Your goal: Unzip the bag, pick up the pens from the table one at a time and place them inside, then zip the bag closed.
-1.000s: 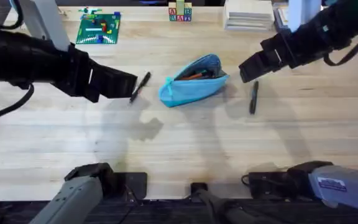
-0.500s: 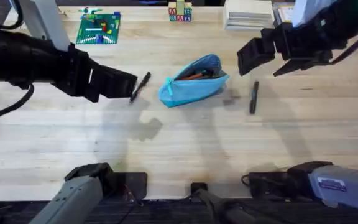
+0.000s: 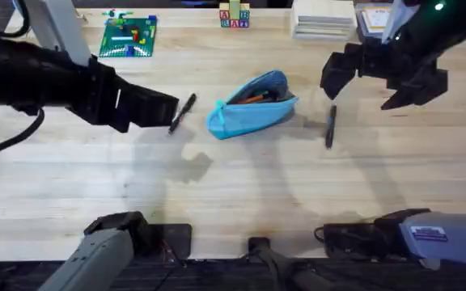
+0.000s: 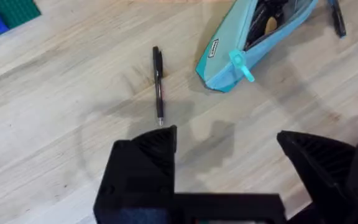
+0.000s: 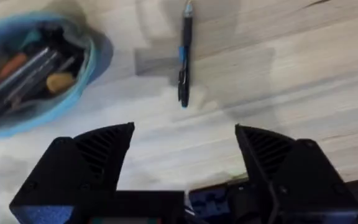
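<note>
Now, bag [image 3: 253,105]: unzipped, mid-table, between two pens.
Right pen [image 5: 183,61]: just ahead of right gripper [image 5: 185,140], jaws spread, long axis running away from them.
Left pen [image 4: 158,84]: ahead of left gripper [image 4: 229,140], also spread.
Nearer arm: right, likely.

The bag [image 3: 252,103] lies mid-table [image 3: 233,186], one pen [image 3: 182,112] at its left, another [image 3: 330,127] at its right.

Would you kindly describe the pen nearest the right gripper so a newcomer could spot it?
Find the light blue bag lying open mid-table. Just right of it, apart from it, lies a slim dark pen. Unlike the black pen left of the bag, it has a blue band.
</note>
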